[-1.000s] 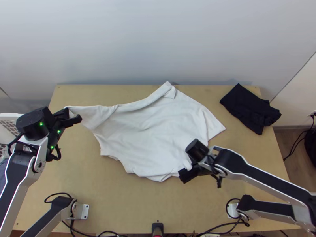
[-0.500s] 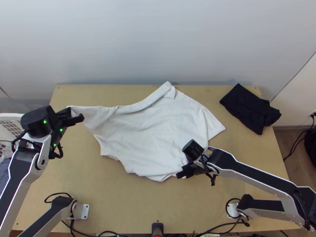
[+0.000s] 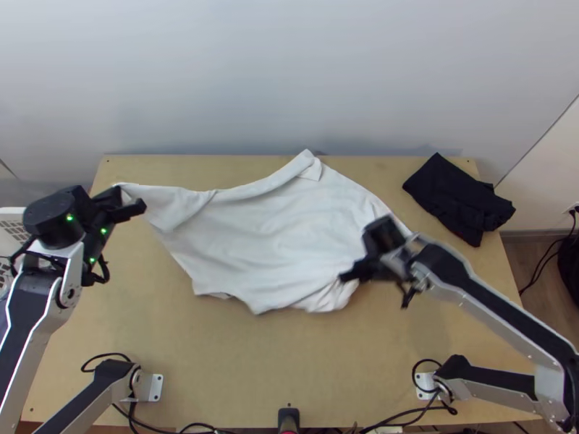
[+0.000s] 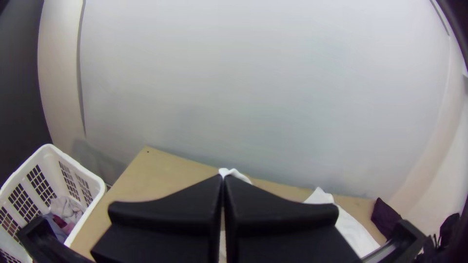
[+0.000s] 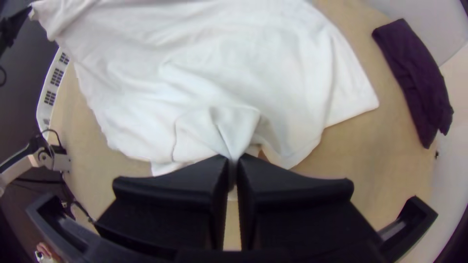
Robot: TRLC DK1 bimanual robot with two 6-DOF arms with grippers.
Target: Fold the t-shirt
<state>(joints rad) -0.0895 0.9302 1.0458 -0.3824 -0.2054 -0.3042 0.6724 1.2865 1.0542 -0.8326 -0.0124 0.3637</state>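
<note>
The left gripper (image 3: 130,205) pinches a corner of the white t-shirt (image 3: 268,231); the right gripper (image 3: 349,275) pinches its near side. The shirt lies rumpled mid-table, long axis running left to right, one corner pointing to the far edge. In the top view the right arm (image 3: 499,305) hides some cloth; I can't tell collar from hem.

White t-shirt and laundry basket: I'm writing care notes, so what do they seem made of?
T-shirt: soft matte fabric, perhaps cotton, judging by its limp, rounded folds.
Basket: probably moulded plastic with a smooth finish, judging by its rounded rim and regular wall openings.
</note>
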